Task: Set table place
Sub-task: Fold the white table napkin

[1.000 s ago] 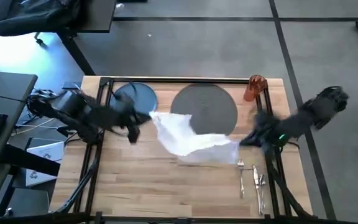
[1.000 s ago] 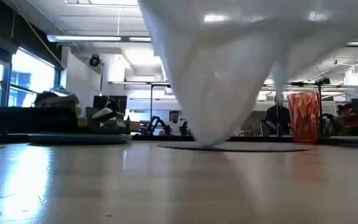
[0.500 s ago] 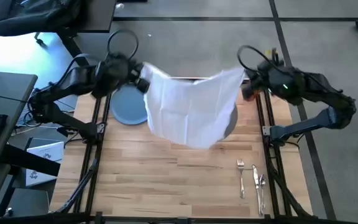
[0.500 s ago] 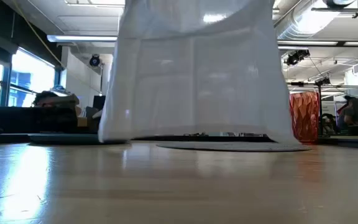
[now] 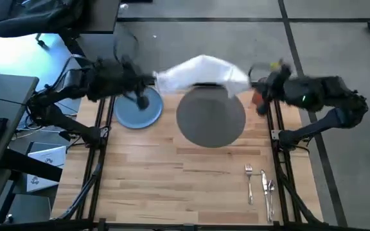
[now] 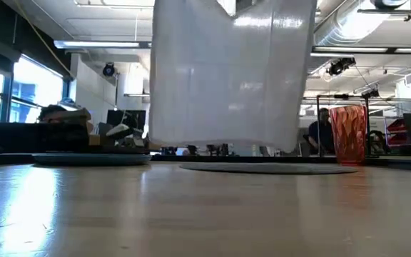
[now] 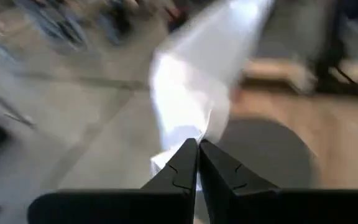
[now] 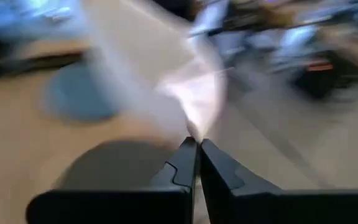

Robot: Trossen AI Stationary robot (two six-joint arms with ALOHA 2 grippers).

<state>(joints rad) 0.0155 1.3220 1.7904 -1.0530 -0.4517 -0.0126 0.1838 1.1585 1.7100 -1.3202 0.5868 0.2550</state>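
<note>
Both grippers, left (image 7: pixel 197 144) and right (image 8: pixel 197 142), clamp the napkin (image 5: pixel 201 70) aloft at frame top; it hides the mat's (image 5: pixel 211 119) far edge.

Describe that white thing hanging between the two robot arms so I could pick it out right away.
Start at the wooden table and look to its far edge, above the round grey mat. There the white napkin hangs in the air, stretched between the left gripper and the right gripper. It alone is soft cloth and off the table; the blue plate lies flat.
</note>
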